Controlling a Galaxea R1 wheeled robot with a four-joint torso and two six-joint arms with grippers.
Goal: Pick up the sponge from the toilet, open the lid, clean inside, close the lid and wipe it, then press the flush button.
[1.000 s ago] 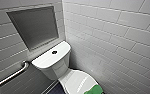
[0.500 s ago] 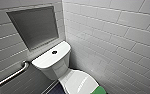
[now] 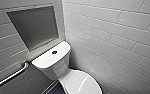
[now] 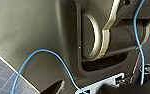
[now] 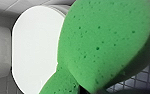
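The white toilet stands in the corner, its tank against the wall and its lid shut. The dark round flush button sits in the middle of the tank top. In the right wrist view the bright green sponge looms very close, pinched at its narrow end by my right gripper, which is shut on it. Behind the sponge lies the closed white lid, and the sponge looks lifted off it. A thin sliver of green touches the bottom edge of the head view. My left gripper is open and holds nothing.
A metal grab bar runs along the left wall below a flat framed panel. The white tiled wall stands close on the toilet's right. In the left wrist view a blue cable crosses the robot's body above dark floor tiles.
The green sponge that covered part of the lid at the bottom of the head view has moved off toward the bottom right. The lid now shows bare.
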